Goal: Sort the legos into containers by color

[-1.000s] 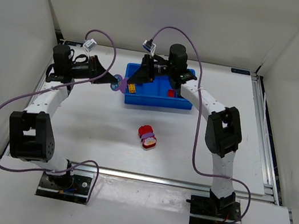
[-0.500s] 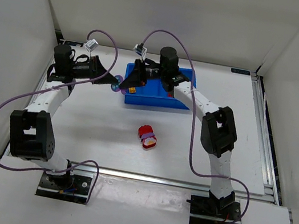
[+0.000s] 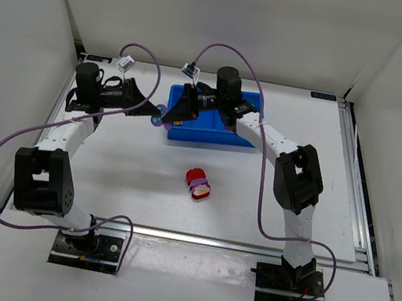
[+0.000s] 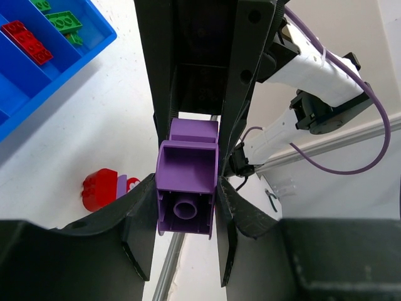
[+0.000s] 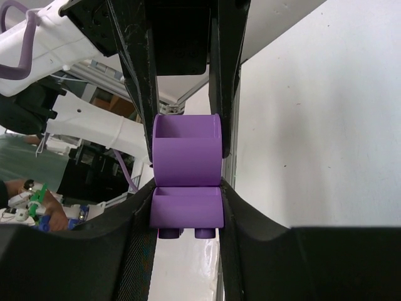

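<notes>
Legos (image 5: 187, 179): two purple (stacked), gripped from both sides.

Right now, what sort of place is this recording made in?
Probably a robotics lab test cell: white panels enclose a table edged with aluminium rails, and a left arm and right arm are bolted at its near edge.
</notes>
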Action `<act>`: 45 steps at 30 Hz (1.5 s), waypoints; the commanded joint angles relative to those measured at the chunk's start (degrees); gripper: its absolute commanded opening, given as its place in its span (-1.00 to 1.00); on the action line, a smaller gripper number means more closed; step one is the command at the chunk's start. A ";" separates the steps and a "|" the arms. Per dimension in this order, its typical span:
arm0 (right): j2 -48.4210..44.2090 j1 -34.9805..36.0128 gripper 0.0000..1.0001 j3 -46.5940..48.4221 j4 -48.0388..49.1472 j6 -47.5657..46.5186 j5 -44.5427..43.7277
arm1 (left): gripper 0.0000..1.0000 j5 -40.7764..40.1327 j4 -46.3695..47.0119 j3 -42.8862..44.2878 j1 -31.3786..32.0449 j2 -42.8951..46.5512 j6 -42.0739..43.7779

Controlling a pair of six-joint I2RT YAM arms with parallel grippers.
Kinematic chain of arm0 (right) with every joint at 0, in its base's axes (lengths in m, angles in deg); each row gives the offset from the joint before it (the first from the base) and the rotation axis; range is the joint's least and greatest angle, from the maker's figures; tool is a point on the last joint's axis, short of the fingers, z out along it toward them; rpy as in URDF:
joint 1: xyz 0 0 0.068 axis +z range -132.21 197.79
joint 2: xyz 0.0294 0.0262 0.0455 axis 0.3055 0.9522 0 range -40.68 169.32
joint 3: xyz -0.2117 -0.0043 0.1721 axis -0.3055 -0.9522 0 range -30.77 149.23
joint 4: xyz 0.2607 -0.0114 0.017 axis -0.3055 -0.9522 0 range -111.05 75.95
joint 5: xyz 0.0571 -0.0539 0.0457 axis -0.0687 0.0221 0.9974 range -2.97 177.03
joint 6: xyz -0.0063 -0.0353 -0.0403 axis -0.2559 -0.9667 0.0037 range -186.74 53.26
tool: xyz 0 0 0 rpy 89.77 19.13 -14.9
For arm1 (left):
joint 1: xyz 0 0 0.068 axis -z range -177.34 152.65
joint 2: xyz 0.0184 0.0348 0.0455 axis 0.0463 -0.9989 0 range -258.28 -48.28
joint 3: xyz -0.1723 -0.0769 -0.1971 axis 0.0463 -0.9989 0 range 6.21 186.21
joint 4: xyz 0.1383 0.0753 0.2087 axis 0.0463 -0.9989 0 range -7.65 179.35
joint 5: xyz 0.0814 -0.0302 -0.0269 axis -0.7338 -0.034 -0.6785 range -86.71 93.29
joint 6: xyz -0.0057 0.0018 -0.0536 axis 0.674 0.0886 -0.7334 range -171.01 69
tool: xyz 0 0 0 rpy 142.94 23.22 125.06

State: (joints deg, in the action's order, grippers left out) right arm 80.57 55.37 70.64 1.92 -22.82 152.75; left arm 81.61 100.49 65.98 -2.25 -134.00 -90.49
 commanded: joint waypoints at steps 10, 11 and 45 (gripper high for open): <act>-3.57 -1.90 -0.03 -0.42 -4.98 -3.67 5.57 | -0.79 -5.11 2.40 0.18 -2.56 2.21 0.02; -3.65 -1.81 -0.02 -0.42 -5.07 -3.75 5.57 | -0.79 -5.11 2.40 0.09 -2.65 2.22 0.02; 0.65 -1.11 0.55 5.12 -8.32 -6.56 1.61 | -0.79 -4.76 2.40 -2.20 0.60 4.32 -1.21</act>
State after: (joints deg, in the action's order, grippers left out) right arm 80.66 53.91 73.08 -5.58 -27.21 154.65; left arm 76.43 101.84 64.40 -1.97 -133.23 -91.45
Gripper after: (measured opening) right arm 0.778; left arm 0.472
